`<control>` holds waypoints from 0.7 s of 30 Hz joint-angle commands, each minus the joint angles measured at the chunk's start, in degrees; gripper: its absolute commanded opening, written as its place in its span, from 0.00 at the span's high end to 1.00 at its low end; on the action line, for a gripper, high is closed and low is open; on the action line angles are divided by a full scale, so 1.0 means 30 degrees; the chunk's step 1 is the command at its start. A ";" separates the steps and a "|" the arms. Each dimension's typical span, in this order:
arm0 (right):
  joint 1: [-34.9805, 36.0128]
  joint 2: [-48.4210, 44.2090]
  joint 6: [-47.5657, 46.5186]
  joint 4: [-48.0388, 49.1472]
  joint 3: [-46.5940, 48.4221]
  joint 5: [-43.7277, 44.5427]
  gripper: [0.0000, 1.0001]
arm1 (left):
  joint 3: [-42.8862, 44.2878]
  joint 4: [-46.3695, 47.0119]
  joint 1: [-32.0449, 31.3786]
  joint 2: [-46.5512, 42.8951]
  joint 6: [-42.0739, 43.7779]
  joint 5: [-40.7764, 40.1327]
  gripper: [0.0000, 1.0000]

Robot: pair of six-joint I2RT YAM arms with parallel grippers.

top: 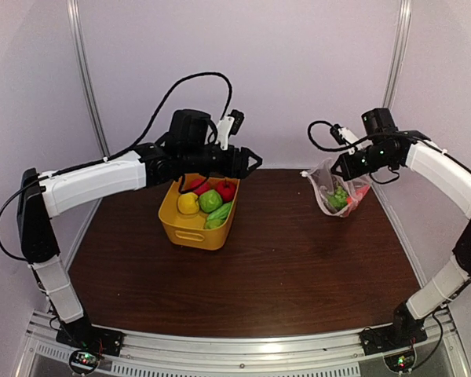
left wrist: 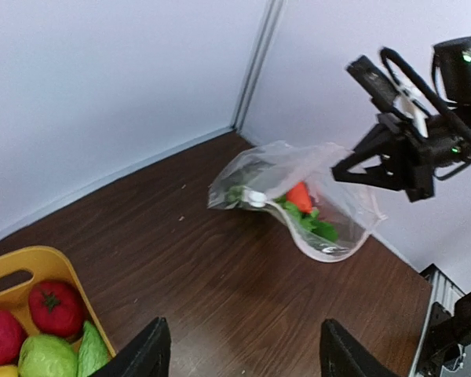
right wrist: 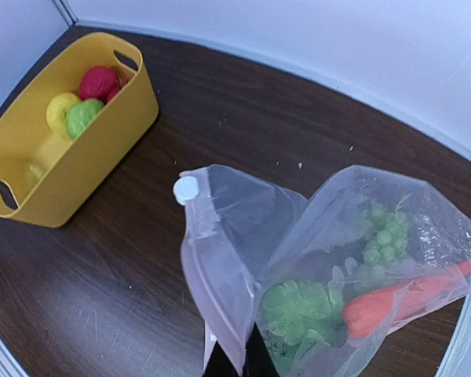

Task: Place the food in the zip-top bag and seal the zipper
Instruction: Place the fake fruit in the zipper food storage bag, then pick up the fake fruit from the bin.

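Two robot arms rise from the near edge of a dark brown wooden surface [top: 282, 267]. Toward the middle left sits a yellow basket [top: 190, 229] with handle slots. It holds toy food: a yellow round fruit [top: 188, 203], a green round fruit [top: 210, 200], a red tomato [top: 226, 189] and a green cucumber [top: 218, 216]. The left tool [top: 255, 161] hovers high above the surface, just past the basket's right side, its fingers spread apart with nothing between them.

Farther back on the right, near the rear wall, the right tool [top: 335, 169] is pinched together on the upper edge of the zip-top bag [top: 339, 194], a clear, crinkly plastic pouch. The bag hangs from that grip, and its lower end appears to rest on the surface. Inside the bag lie an orange carrot [right wrist: 400, 302], a leafy green vegetable [right wrist: 302, 310] and a bunch of green grapes [right wrist: 381, 239]. A small white slider [right wrist: 186, 189] sits at one corner of the bag's mouth. The bag and basket are well apart.
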 commanded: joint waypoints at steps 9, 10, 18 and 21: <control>-0.0043 -0.0075 -0.0166 0.0736 -0.1705 -0.1883 1.00 | 0.2119 -0.7907 0.2654 0.2558 -0.0847 -0.3406 0.26; -0.0039 -0.0132 -0.0215 0.0765 -0.1800 -0.2076 1.00 | 0.2298 -0.8228 0.2650 0.2746 -0.0797 -0.3720 0.24; -0.0038 -0.0788 -0.0266 0.1075 -0.2658 -0.2523 1.00 | 0.2338 -0.9148 0.3749 0.4222 -0.1419 -0.3561 0.19; -0.0046 -0.0753 -0.0244 0.1078 -0.2766 -0.2672 1.00 | 0.2430 -0.8602 0.4045 0.4879 -0.1448 -0.3353 0.19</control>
